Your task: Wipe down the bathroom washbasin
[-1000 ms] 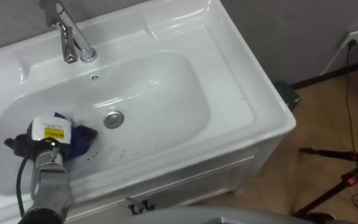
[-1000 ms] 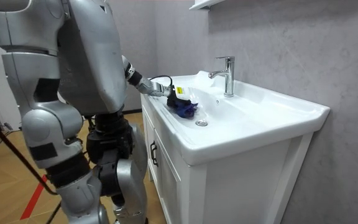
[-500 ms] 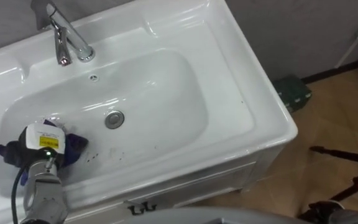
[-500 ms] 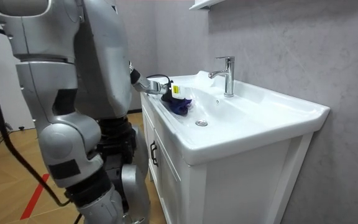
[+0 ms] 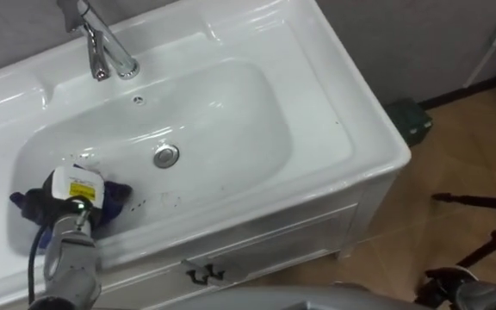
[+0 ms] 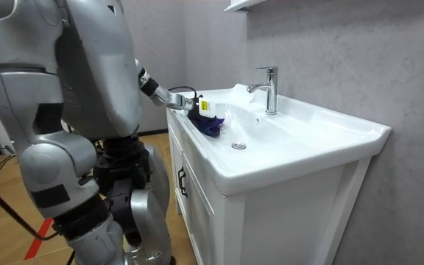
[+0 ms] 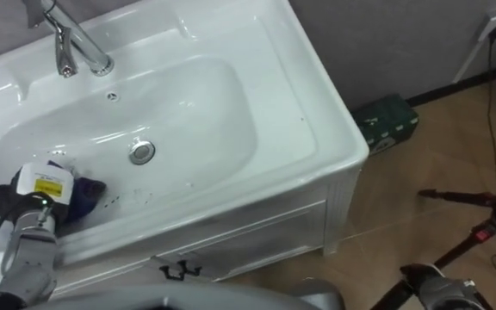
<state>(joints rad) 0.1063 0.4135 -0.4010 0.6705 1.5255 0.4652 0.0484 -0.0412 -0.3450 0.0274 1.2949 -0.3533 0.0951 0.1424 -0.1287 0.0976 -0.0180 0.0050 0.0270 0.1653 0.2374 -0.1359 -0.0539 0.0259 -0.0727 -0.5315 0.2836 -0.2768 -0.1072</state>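
Moved: left hand (image 5: 74, 193) and cloth (image 5: 117, 196) sit slightly farther from the drain (image 5: 166, 156) than a second ago.
Hand: palm down on cloth for pressure; whether clamped, cannot tell.
Cloth: lower left of frame, on basin (image 5: 231, 112) floor.

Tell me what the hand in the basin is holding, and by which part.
The left hand sits on the middle of the bunched blue cloth at the left end of the basin; whether it grips the cloth cannot be told.

One basin (image 5: 343, 112), one tap (image 5: 102, 47), one drain (image 5: 166, 156), one overflow hole (image 5: 139, 100), one blue cloth (image 5: 114, 196), two cabinet handles (image 5: 202, 275), one green box (image 5: 410, 120).
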